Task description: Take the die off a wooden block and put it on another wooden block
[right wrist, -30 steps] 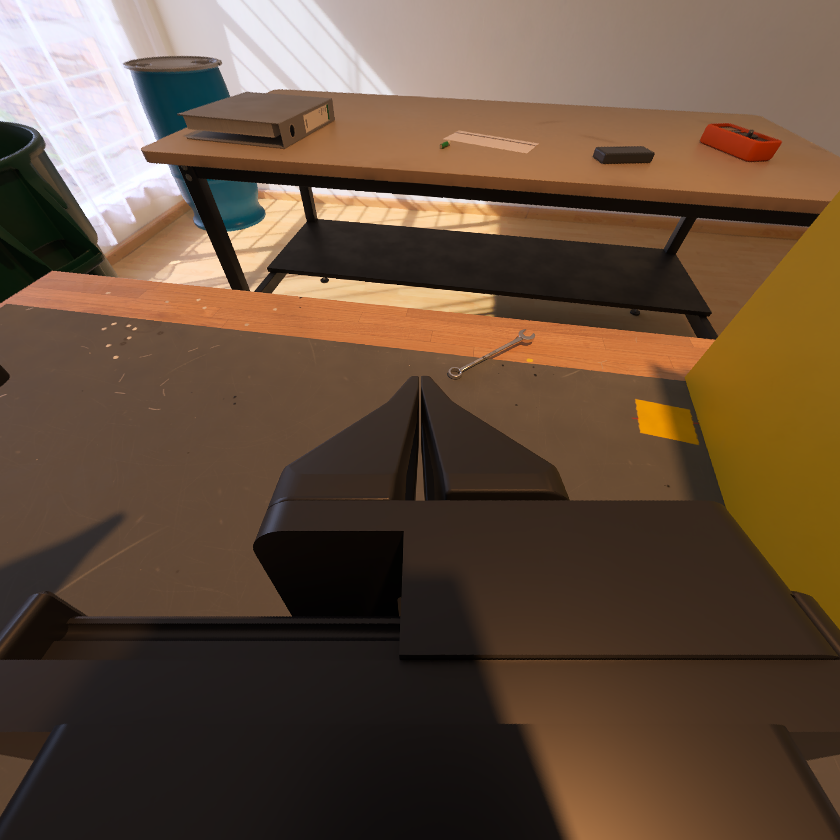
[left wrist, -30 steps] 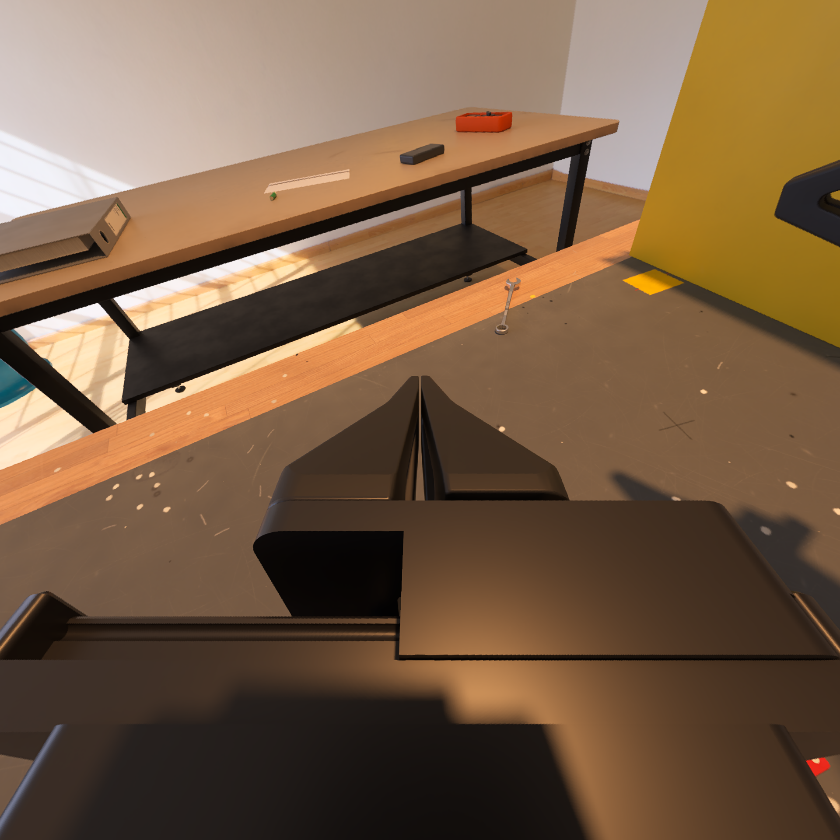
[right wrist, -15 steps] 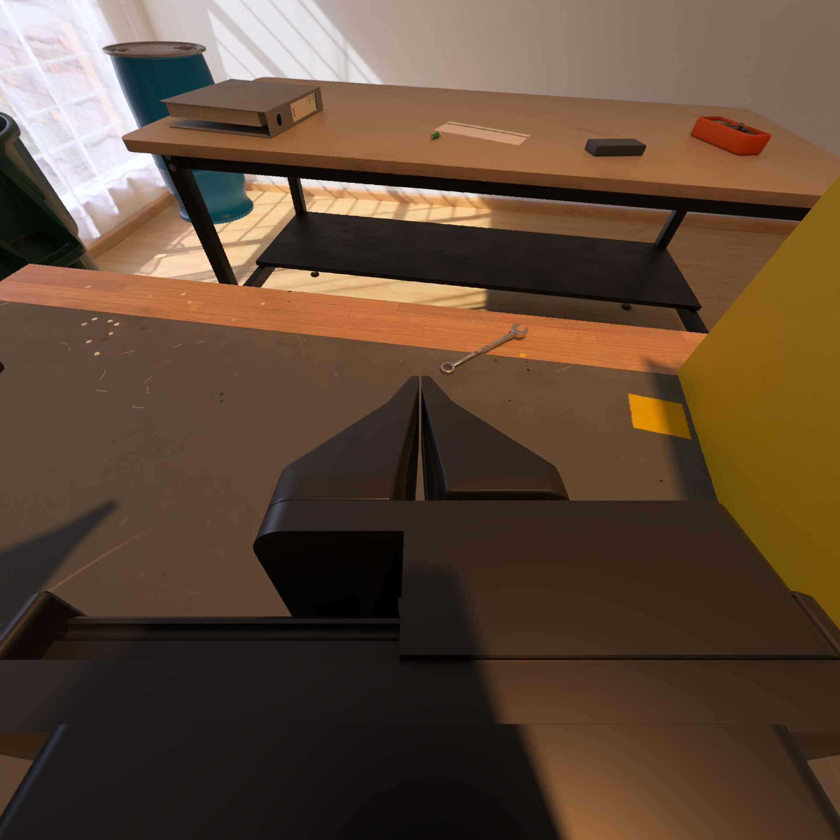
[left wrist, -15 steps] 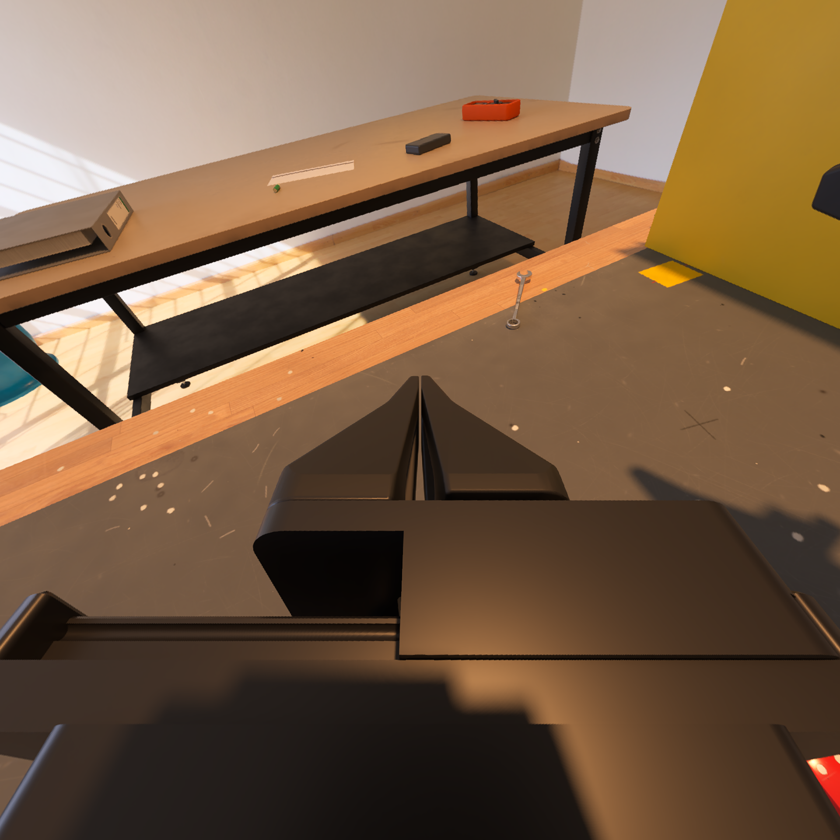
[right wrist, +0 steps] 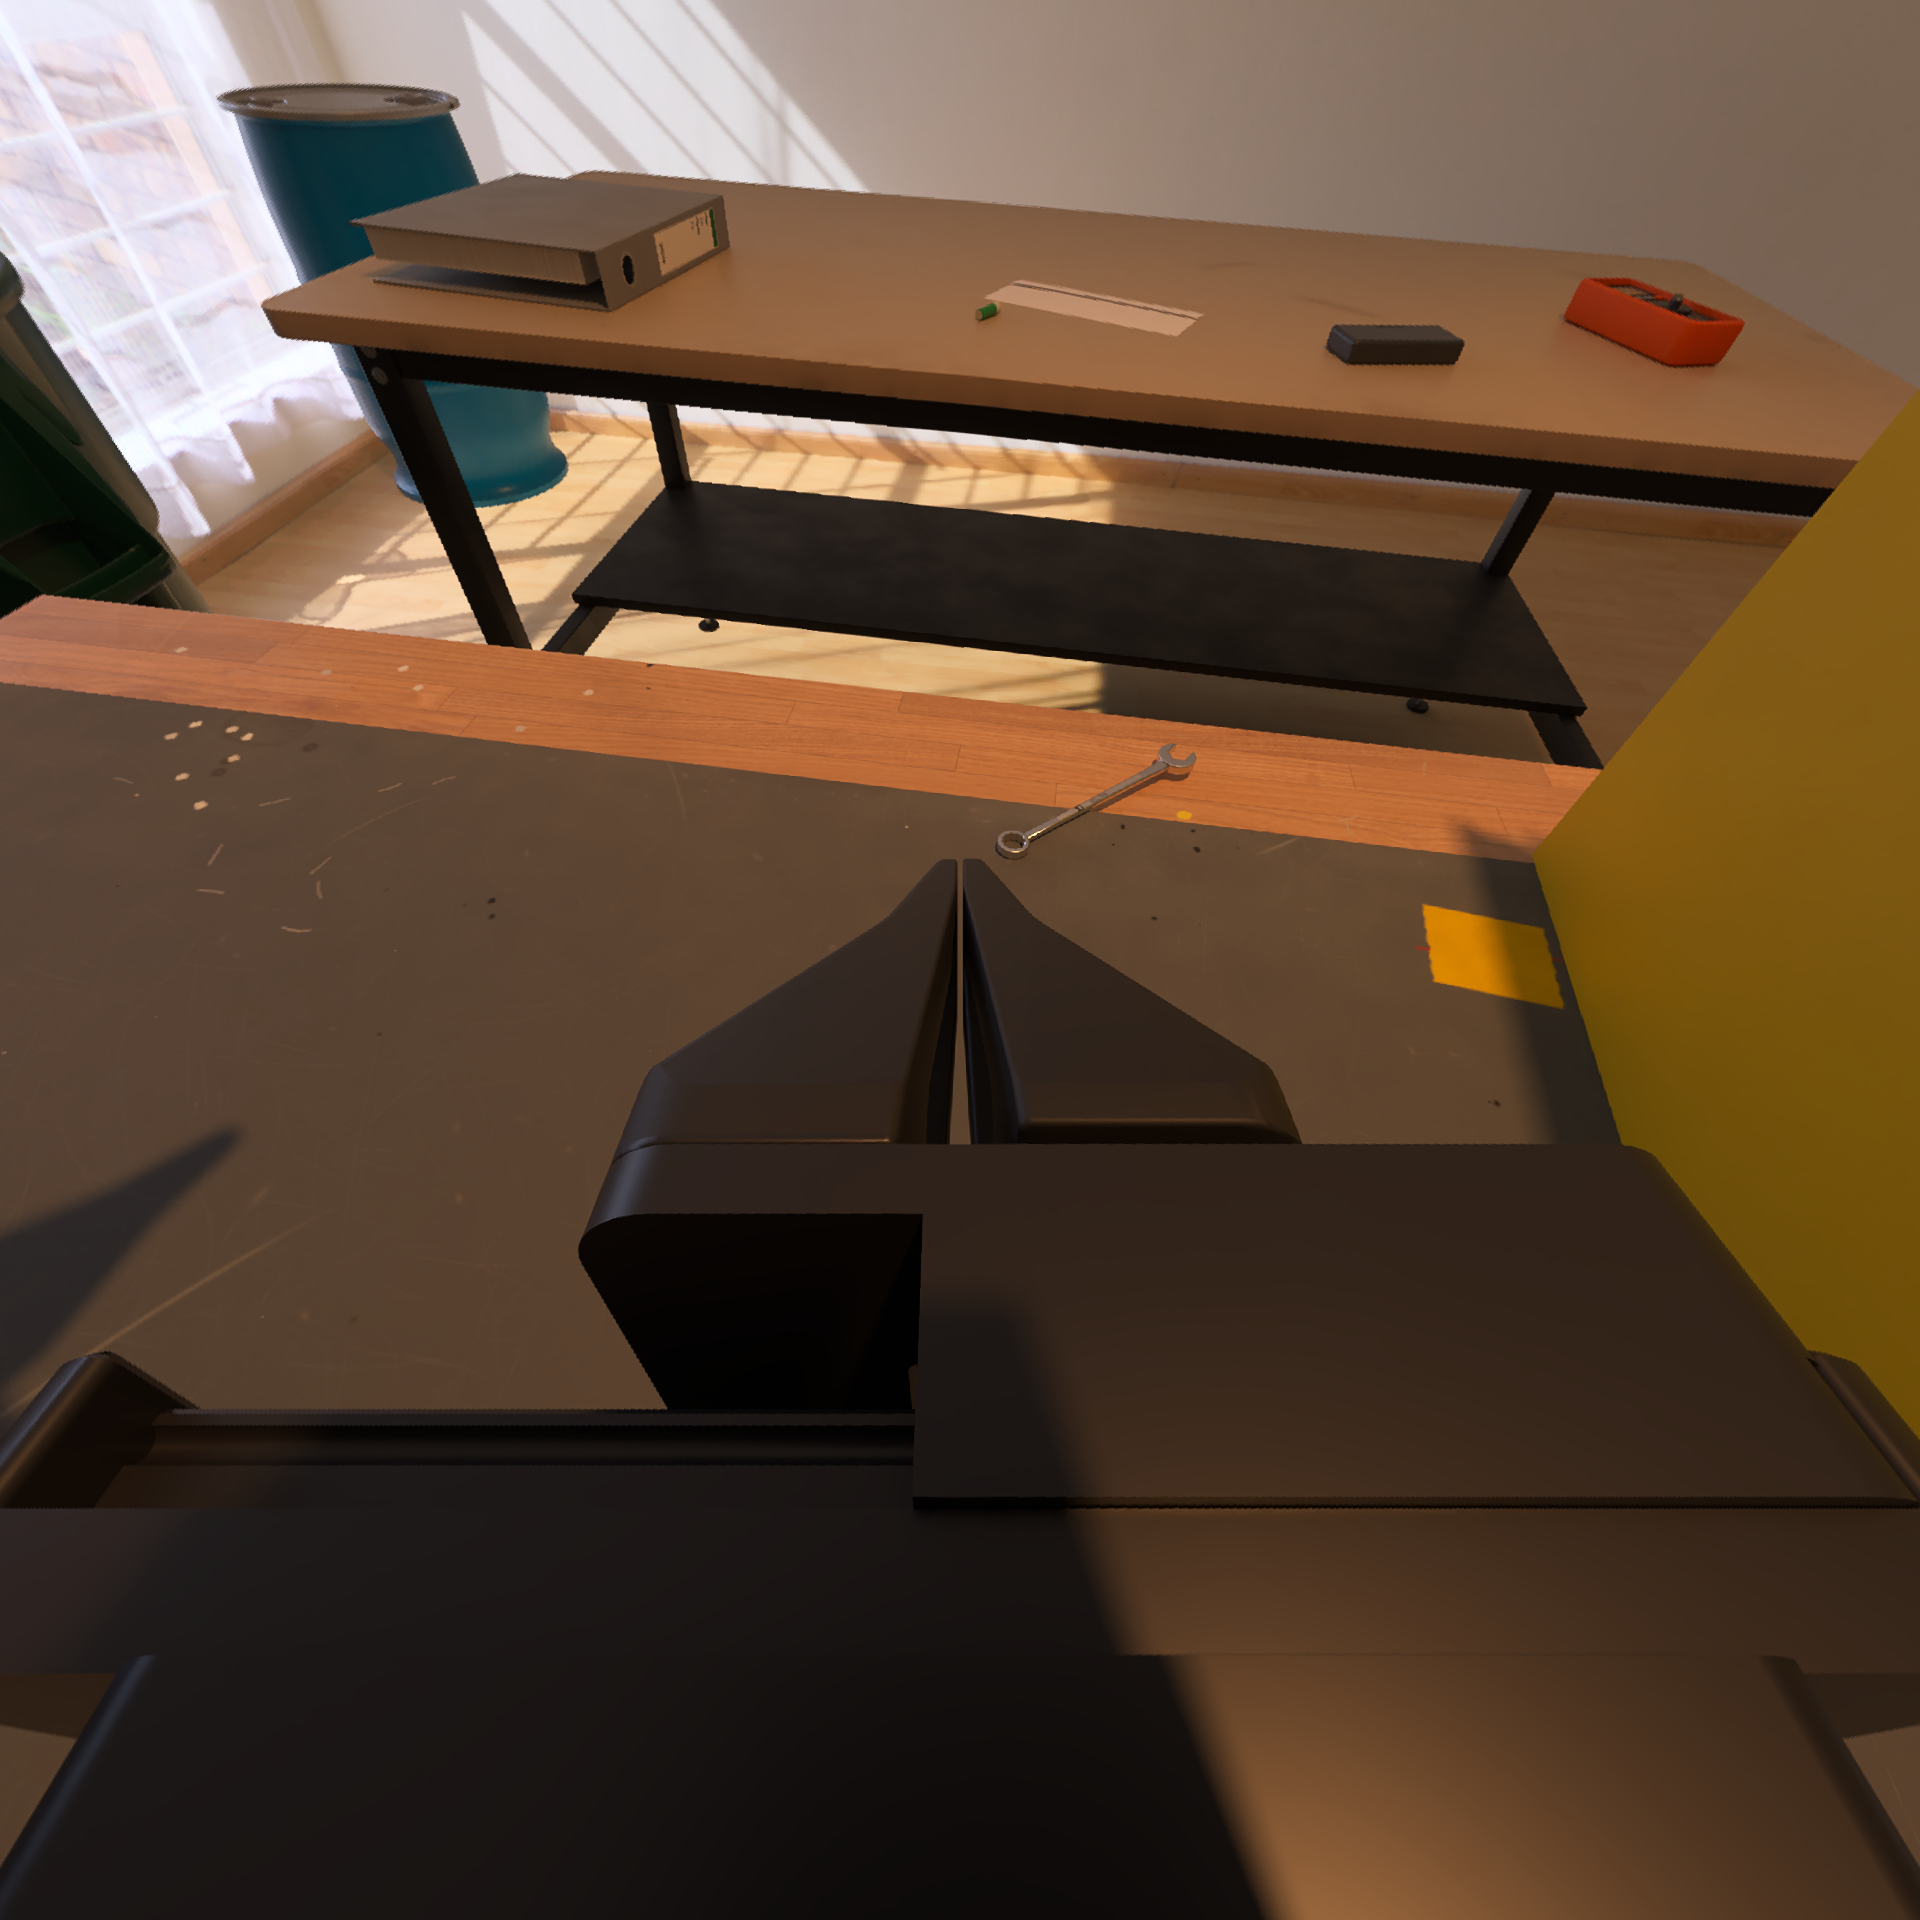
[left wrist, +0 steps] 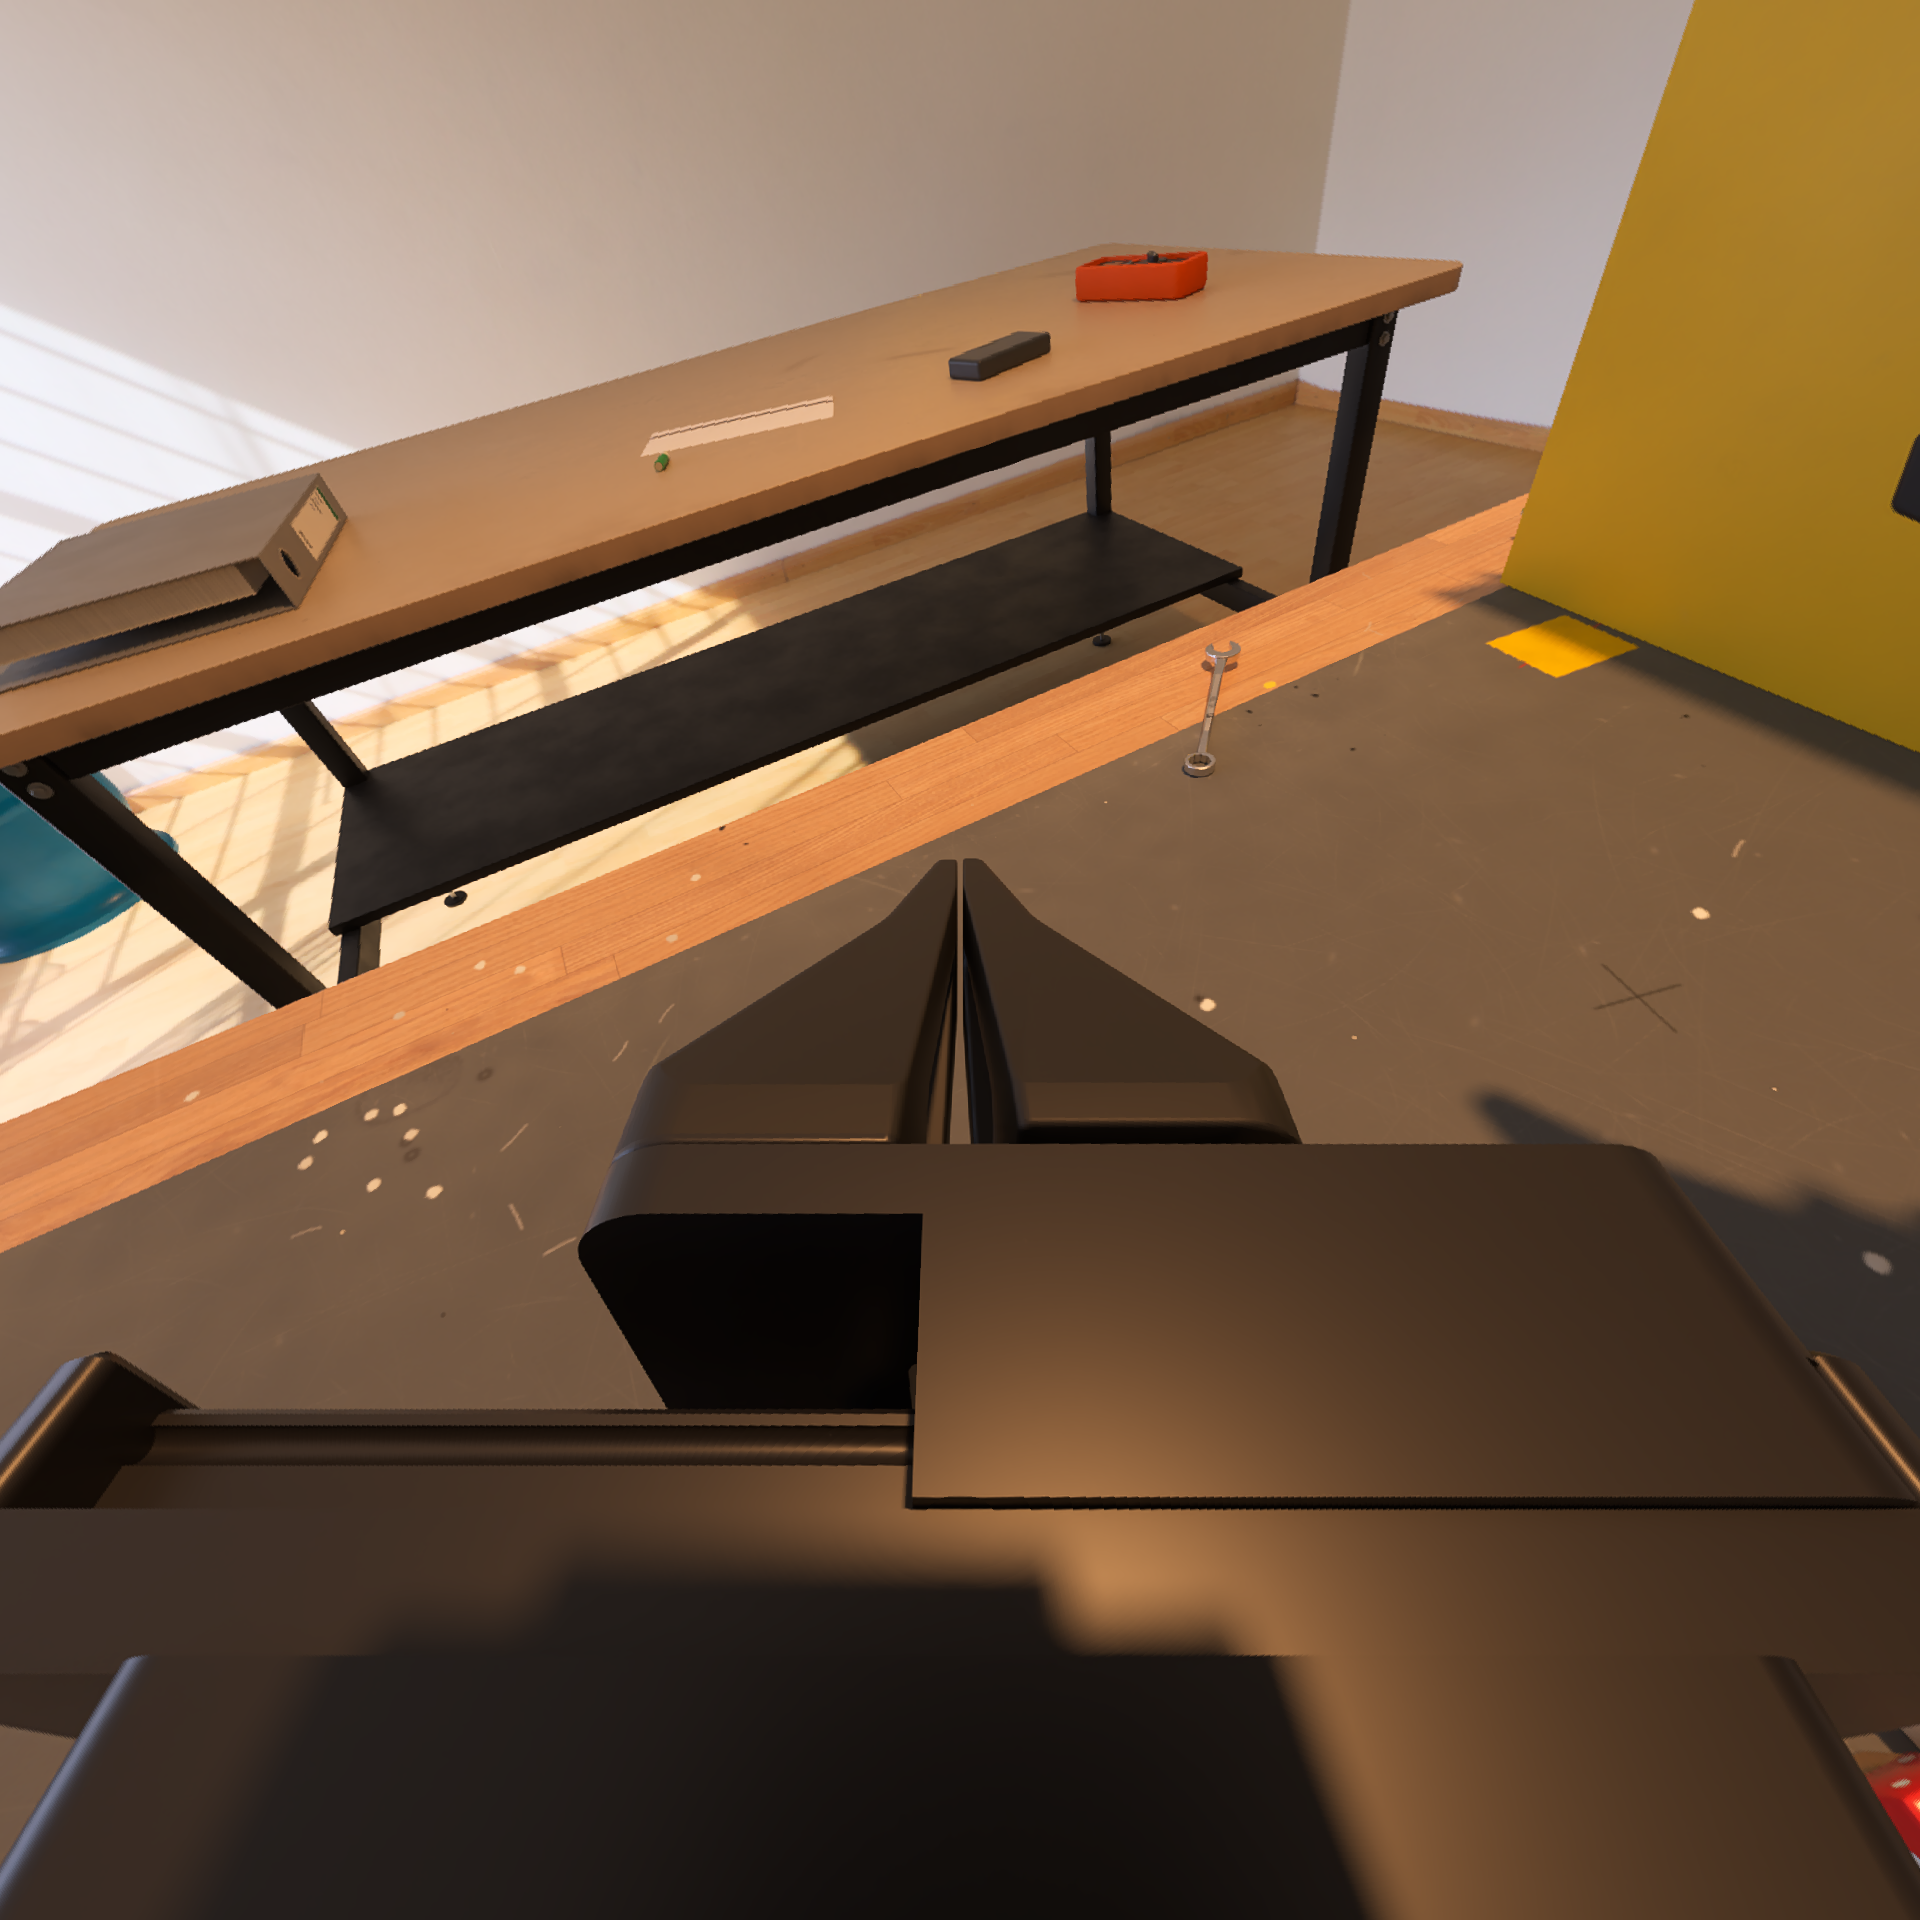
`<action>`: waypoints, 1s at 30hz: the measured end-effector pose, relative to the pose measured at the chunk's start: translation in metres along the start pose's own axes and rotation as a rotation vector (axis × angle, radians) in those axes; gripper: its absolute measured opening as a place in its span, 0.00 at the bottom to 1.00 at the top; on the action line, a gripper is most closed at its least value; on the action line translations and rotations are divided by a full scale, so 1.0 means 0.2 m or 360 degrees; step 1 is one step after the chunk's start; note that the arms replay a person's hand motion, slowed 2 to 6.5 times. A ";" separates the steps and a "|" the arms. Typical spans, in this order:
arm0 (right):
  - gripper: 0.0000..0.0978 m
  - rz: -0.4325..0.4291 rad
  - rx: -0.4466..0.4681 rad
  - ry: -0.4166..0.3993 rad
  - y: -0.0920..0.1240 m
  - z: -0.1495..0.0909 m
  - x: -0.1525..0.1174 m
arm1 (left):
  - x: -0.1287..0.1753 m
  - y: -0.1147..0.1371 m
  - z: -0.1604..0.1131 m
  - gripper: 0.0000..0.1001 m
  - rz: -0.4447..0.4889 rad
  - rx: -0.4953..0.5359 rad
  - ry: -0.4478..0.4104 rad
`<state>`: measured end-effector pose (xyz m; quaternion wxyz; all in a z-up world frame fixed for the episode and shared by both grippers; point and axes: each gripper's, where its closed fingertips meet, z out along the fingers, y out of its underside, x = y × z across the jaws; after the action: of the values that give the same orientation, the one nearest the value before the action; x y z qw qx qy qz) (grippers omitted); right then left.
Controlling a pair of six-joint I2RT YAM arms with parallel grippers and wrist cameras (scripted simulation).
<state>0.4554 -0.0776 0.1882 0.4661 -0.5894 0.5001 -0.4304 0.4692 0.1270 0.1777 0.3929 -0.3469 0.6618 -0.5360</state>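
Note:
A red die (left wrist: 1903, 1800) with white dots peeks out at the bottom right corner of the left wrist view, mostly hidden behind my left gripper's body. No wooden block shows clearly in either view. My left gripper (left wrist: 959, 873) is shut and empty, held above the dark mat. My right gripper (right wrist: 959, 873) is shut and empty too, above the mat near a wrench. A dark part of the other arm (left wrist: 1907, 488) shows at the right edge of the left wrist view.
A silver wrench (right wrist: 1096, 800) lies at the mat's far edge, also in the left wrist view (left wrist: 1210, 707). A yellow wall (right wrist: 1766, 935) stands on the right, with a yellow patch (right wrist: 1491, 954) on the mat. A side table (right wrist: 1039, 374) stands beyond.
Both wrist views have tilted and shifted a little, so both arms are moving. More of the red die shows at the left view's bottom right corner. Both grippers stay shut.

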 end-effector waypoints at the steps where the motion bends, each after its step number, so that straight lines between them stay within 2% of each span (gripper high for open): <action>1: 0.01 -0.0003 -0.0001 0.0000 0.00 0.00 0.00 | 0.00 0.00 0.00 0.01 0.0001 0.0000 -0.0002; 16: 0.01 -0.0018 0.0018 -0.0001 -0.01 0.01 0.00 | -0.07 -0.02 -0.02 0.01 0.0002 0.0019 -0.0037; 30: 0.01 -0.0050 0.0075 -0.0007 -0.03 0.00 -0.01 | -0.05 -0.07 -0.04 0.01 0.0028 0.0057 -0.0008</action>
<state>0.4558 -0.0757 0.1934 0.4741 -0.5869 0.4795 -0.4482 0.4663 0.1369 0.1940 0.4055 -0.3353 0.6542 -0.5433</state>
